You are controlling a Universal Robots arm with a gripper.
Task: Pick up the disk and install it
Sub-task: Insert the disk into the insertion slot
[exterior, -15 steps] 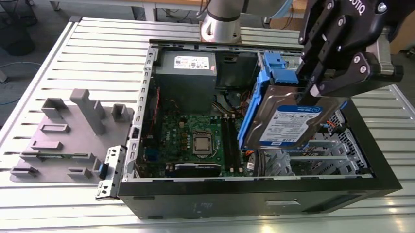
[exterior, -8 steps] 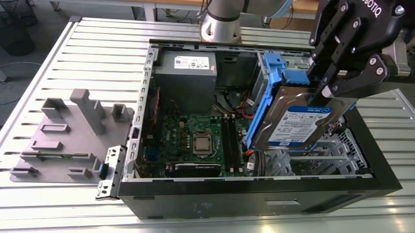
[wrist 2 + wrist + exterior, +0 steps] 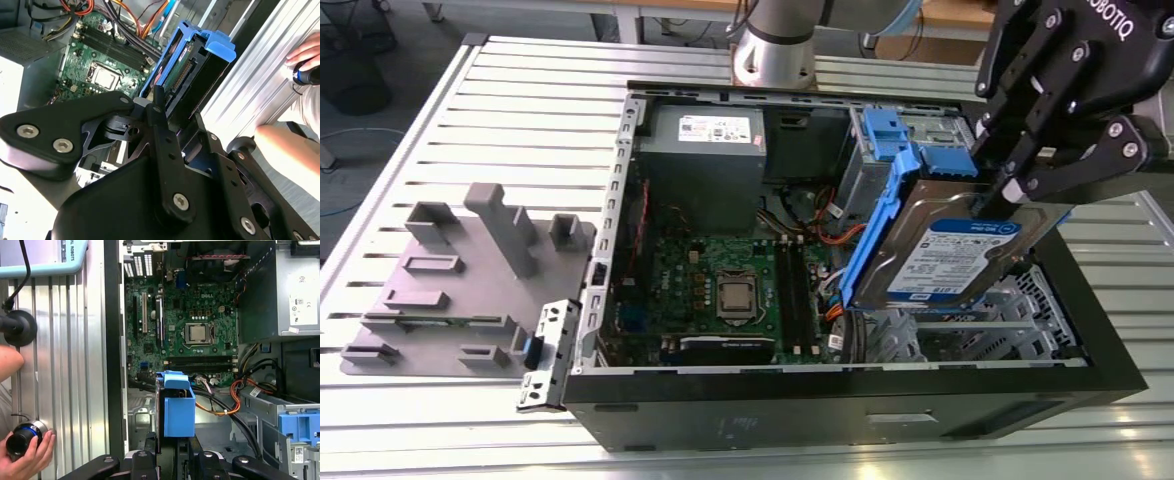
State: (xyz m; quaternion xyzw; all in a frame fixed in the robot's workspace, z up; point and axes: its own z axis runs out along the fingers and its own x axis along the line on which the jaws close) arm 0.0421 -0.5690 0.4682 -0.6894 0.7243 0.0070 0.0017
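1. Right, the biggest thing on my feeds is the slatted metal table, which carries everything else.
2. On it lies the open computer case, side panel off, so I look straight into it.
3. At the exterior view's left of the case, a grey moulded fixture sits on the slats, just beside the case wall.
4. Inside the case, the grey power supply box fills the far corner, and the green motherboard lies below it.
5. My gripper hangs over the case's side at the exterior view's right, its fingers pinched on the disk.
6. The disk is clamped by its upper edge and held tilted on edge in the air, above the metal drive cage. Its label faces the exterior camera. In the first wrist view its blue bracket points toward the motherboard.
7. A second blue carrier sits in the bay behind the disk.
8. In the first wrist view a person's hand grips a dark cylinder at the table's edge.
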